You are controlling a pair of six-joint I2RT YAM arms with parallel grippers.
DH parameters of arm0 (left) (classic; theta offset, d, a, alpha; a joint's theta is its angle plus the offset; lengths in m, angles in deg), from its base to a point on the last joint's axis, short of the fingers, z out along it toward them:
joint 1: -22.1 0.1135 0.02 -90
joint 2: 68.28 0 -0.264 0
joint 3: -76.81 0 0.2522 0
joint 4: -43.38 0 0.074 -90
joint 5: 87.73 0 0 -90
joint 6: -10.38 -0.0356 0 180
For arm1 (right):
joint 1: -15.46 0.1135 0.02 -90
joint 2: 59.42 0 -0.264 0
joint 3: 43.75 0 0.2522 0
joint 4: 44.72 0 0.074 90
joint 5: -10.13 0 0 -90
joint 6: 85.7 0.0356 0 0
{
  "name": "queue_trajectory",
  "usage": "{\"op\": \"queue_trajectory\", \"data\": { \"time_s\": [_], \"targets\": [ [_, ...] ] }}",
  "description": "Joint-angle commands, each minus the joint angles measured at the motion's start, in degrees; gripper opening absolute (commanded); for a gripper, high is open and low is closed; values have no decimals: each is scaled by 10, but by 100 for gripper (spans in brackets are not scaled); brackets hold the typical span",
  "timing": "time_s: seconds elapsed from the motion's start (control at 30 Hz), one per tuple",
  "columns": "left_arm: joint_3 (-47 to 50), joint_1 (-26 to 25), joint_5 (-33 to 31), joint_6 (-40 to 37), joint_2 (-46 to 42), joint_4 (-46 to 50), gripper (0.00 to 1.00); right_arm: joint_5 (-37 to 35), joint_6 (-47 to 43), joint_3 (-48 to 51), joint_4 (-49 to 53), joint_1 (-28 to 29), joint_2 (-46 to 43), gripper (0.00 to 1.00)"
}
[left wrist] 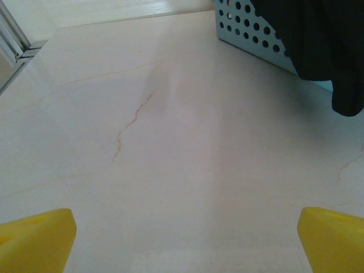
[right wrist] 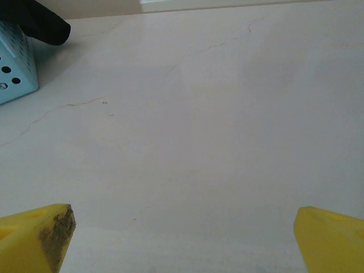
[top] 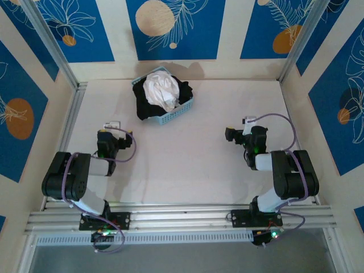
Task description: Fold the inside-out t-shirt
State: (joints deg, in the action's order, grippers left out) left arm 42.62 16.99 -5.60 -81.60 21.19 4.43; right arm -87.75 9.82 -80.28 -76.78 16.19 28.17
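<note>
The inside-out t-shirt (top: 161, 91) lies crumpled as a white bundle on top of a black garment (top: 149, 106) inside a light blue perforated basket (top: 177, 114) at the back of the table. My left gripper (top: 111, 126) rests at the left, near its base, open with nothing between its yellow fingertips (left wrist: 37, 239). My right gripper (top: 234, 135) rests at the right, also open and empty, its yellow fingertips (right wrist: 35, 236) wide apart over bare table. Both grippers are well away from the basket.
The basket's corner (left wrist: 245, 31) with the black garment (left wrist: 318, 45) hanging over it shows at the top right of the left wrist view. The basket's edge (right wrist: 16, 68) shows at the right wrist view's top left. Blue patterned walls and metal posts (top: 54, 45) enclose the white table (top: 182, 165).
</note>
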Motion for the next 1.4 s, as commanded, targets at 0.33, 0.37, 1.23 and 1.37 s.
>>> {"op": "queue_trajectory", "data": {
  "time_s": [0.33, 0.37, 1.23, 1.37],
  "targets": [
    [-11, 4, 13, -4, -3, -2, 100, 6, 6, -8, -10, -3, -3, 99],
    [-11, 5, 15, -2, -3, -2, 100, 6, 5, -9, -10, -3, -3, 99],
    [-360, -115, 106, 169, -106, 564, 94, -72, 46, -278, 448, 229, -172, 98],
    [-512, -142, 70, 108, 35, 656, 89, -77, 53, -292, 450, 247, -144, 98]
  ]
}}
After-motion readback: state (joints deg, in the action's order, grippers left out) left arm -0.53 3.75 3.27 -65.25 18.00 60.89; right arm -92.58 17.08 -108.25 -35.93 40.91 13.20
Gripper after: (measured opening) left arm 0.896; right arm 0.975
